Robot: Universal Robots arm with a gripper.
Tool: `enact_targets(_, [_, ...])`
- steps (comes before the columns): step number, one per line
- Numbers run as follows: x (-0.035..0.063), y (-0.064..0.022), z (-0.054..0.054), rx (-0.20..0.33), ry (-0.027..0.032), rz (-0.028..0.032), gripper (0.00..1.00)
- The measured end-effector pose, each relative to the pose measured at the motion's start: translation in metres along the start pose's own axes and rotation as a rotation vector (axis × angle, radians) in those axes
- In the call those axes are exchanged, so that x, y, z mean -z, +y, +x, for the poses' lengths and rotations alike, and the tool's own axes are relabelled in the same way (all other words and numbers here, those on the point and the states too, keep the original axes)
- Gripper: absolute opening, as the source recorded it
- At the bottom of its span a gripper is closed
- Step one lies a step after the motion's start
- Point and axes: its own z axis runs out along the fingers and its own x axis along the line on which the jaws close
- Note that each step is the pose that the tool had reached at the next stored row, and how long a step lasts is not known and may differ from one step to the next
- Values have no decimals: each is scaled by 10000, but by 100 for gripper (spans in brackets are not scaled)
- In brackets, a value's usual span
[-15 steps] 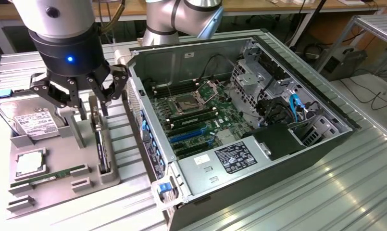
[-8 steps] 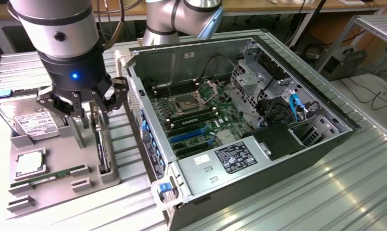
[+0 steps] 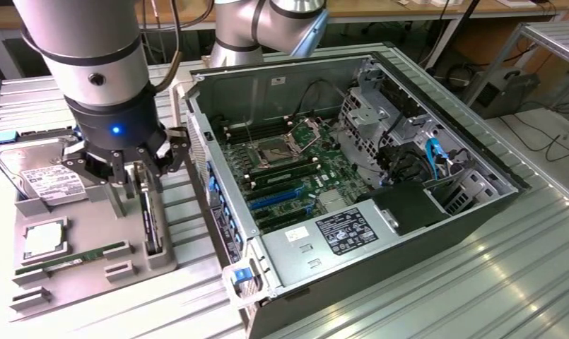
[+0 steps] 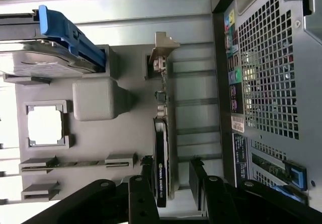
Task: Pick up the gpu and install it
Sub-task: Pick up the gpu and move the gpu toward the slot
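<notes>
The gpu [image 3: 153, 224] stands on its long edge in a slot of the grey fixture tray [image 3: 86, 272], just left of the computer case in the exterior view. In the wrist view the gpu [image 4: 162, 156] shows its black face, with the silvery bracket [image 4: 162, 50] at the far end. My gripper [image 3: 138, 194] hangs low over the card and is open. Its black fingers [image 4: 146, 171] stand one on each side of the gpu, and a gap remains on both sides. The gripper [image 4: 171, 167] holds nothing.
The open computer case [image 3: 510, 185] lies on its side with the motherboard and blue expansion slots [image 3: 275, 201] exposed. Its rear panel [image 4: 271, 83] is close beside the tray. The tray also holds a hard drive [image 3: 44, 176], a CPU [image 3: 44, 240] and a green RAM stick [image 3: 72, 258].
</notes>
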Motion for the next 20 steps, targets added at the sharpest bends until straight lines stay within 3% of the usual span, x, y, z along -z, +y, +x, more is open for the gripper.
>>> enact_targets(6, [-132, -1, 3, -39, 46, 5, 42])
enact_targets(10, [-248, 55, 17, -135, 88, 8, 42])
enact_targets(15, [-337, 72, 43, -150, 110, 12, 42])
enact_targets(20, [-408, 73, 63, -175, 179, 18, 42])
